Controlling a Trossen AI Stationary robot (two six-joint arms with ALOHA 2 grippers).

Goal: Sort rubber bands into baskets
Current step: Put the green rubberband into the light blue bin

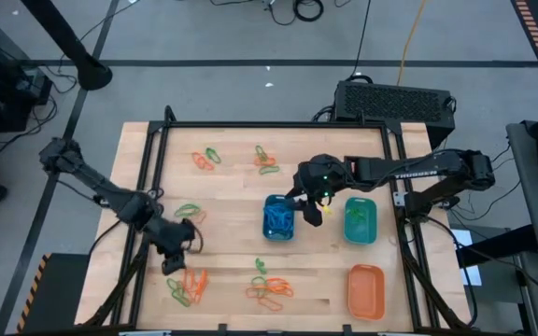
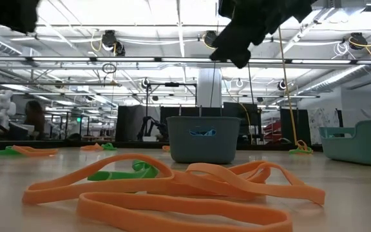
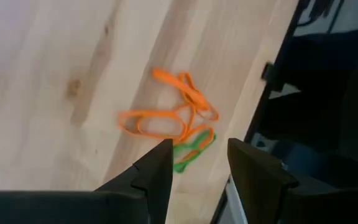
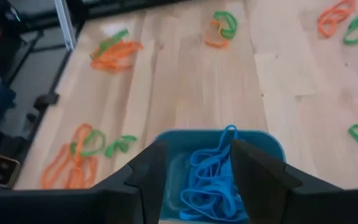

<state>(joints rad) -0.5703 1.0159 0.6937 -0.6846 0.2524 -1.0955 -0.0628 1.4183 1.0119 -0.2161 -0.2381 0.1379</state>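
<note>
A: Where's the right tool (image 4: 192,171)?
B: Over the blue basket (image 1: 278,218), fingers parted, empty; blue bands (image 4: 209,180) lie inside it.
A: The left tool (image 3: 197,163)?
B: Parted too, holding nothing, above orange and green bands (image 3: 173,118) near the desk (image 1: 232,187) edge; others lie scattered about

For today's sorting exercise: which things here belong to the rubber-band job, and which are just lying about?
Job:
blue basket, holding blue bands
teal basket
orange basket
loose orange and green bands on the table
left hand, open above a band cluster
right hand, open over the blue basket

Lying about:
black box behind the table
floor cables
</note>
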